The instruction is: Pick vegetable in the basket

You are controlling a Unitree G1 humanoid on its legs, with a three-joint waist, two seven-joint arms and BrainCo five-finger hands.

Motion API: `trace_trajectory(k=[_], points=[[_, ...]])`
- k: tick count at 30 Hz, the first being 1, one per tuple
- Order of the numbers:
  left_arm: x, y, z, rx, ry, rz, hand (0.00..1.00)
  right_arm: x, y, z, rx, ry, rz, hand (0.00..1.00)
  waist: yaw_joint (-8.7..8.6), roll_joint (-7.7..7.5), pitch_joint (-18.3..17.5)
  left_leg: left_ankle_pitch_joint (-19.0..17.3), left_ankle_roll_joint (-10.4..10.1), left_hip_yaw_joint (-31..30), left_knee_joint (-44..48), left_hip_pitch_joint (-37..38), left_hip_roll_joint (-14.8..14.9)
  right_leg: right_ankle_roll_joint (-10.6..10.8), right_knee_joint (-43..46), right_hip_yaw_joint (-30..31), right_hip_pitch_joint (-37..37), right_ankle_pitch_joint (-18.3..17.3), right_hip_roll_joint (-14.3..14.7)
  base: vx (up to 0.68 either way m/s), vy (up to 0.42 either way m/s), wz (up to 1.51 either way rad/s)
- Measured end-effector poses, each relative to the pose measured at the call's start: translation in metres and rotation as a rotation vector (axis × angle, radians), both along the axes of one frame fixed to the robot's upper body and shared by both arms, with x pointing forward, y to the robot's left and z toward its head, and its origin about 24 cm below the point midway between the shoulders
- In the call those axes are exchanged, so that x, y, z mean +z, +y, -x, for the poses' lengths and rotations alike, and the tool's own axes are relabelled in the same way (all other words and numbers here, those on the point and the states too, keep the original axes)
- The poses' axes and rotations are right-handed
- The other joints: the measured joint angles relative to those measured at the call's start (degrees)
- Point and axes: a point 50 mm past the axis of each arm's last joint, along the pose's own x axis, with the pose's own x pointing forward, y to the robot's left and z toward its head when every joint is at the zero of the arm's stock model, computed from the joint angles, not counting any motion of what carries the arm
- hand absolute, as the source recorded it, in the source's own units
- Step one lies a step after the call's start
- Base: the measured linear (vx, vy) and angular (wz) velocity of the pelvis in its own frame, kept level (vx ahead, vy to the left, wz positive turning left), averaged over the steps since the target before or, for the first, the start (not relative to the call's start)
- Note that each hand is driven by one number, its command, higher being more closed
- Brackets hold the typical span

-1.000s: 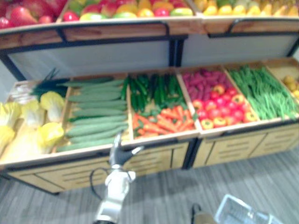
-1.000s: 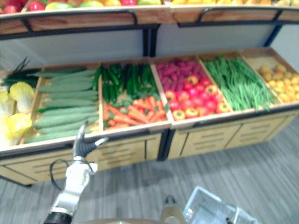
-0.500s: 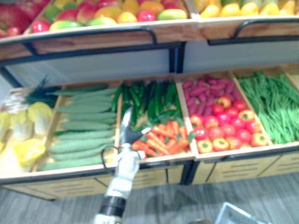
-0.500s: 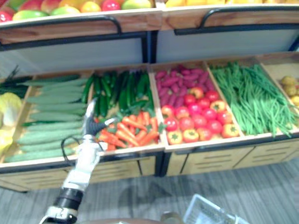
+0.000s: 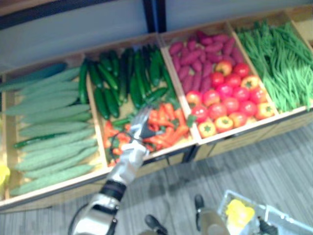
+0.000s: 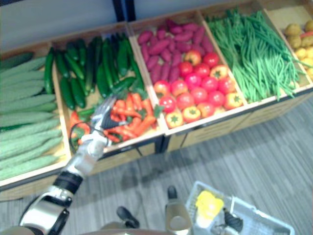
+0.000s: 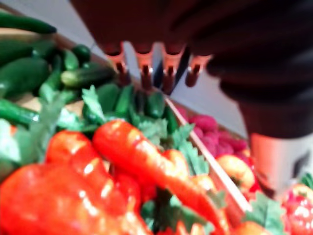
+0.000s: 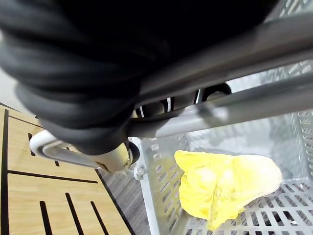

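Now left hand (image 5: 139,127) outstretched over carrots (image 5: 168,131), fingers (image 7: 145,62) straight.

Glossy, smooth orange carrots (image 7: 139,154) lie among smooth, dark green cucumbers (image 5: 49,147). The stand (image 8: 44,188) is pale matt wood. The basket (image 8: 156,196) is white plastic lattice with a handle (image 8: 234,105) of smooth grey metal.

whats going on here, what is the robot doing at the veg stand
The robot's left hand hovers open over the carrots in the wooden display, nothing grasped yet. Its right hand is at the handle of a white basket, which already holds one yellow leafy vegetable.
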Motion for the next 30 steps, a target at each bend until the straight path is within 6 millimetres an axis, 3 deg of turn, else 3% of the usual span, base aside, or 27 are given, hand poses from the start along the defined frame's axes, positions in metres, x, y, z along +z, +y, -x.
trace_trajectory(k=[7, 8, 12, 18, 23, 27, 30], points=[[0.01, 0.027, -0.019, 0.075, 0.01, -0.147, 0.0, 0.033, -0.008, -0.057, 0.099, -0.186, 0.095, 1.0, -0.06, 0.4, 6.81, -0.05, 0.01, 2.43, 1.76, -4.28, 0.23, -0.28, 1.24, 2.1, -5.65, 0.87, 0.12, -0.03, -0.016, -0.13], [0.014, 0.031, -0.021, 0.092, -0.004, -0.148, 1.0, 0.039, -0.011, -0.064, 0.113, -0.205, 0.116, 1.0, 0.01, 0.59, 7.86, -0.06, 0.01, 2.87, 1.98, -4.6, 0.41, -0.28, 1.2, 2.65, -6.17, 1.15, 0.39, -0.03, -0.027, -0.16], [0.018, 0.037, -0.024, 0.122, -0.009, -0.143, 1.0, 0.05, -0.016, -0.077, 0.148, -0.241, 0.151, 1.0, 0.19, 1.39, 8.75, -0.46, 0.05, 4.56, 3.16, -5.44, 1.28, -0.48, 0.27, 4.19, -7.16, 2.33, 1.28, -0.02, -0.039, -0.24], [0.049, 0.058, -0.038, 0.189, -0.067, -0.195, 1.0, 0.067, -0.028, -0.097, 0.177, -0.296, 0.199, 1.0, 0.29, 1.76, 9.71, -0.36, 0.45, 6.46, 3.44, -7.03, 2.13, -0.71, -1.91, 5.83, -8.85, 4.54, 2.44, -0.05, -0.066, -0.16], [0.063, 0.056, -0.042, 0.177, -0.082, -0.224, 1.0, 0.072, -0.028, -0.094, 0.181, -0.319, 0.209, 1.0, -0.53, 1.75, 9.71, -0.34, 0.49, 5.33, 3.31, -6.91, 2.23, -0.59, -2.99, 4.69, -7.43, 4.84, 2.13, 0.0, -0.043, 0.09], [0.068, 0.037, -0.028, 0.096, -0.152, -0.229, 1.0, 0.063, -0.02, -0.076, 0.16, -0.3, 0.188, 1.0, -0.02, 1.49, 9.78, -0.3, 0.48, 3.2, 3.62, -4.48, 2.85, -0.59, -3.78, 2.08, -3.29, 4.81, 2.07, 0.07, -0.018, 0.27], [0.095, 0.026, 0.002, 0.031, -0.344, -0.205, 1.0, 0.052, -0.012, -0.061, 0.132, -0.265, 0.16, 1.0, 1.55, 0.85, 9.44, -0.69, 1.01, -4.45, 7.66, -2.11, 3.34, -0.9, -2.12, 1.57, 0.79, 4.42, 1.93, 0.1, -0.033, 0.19]])
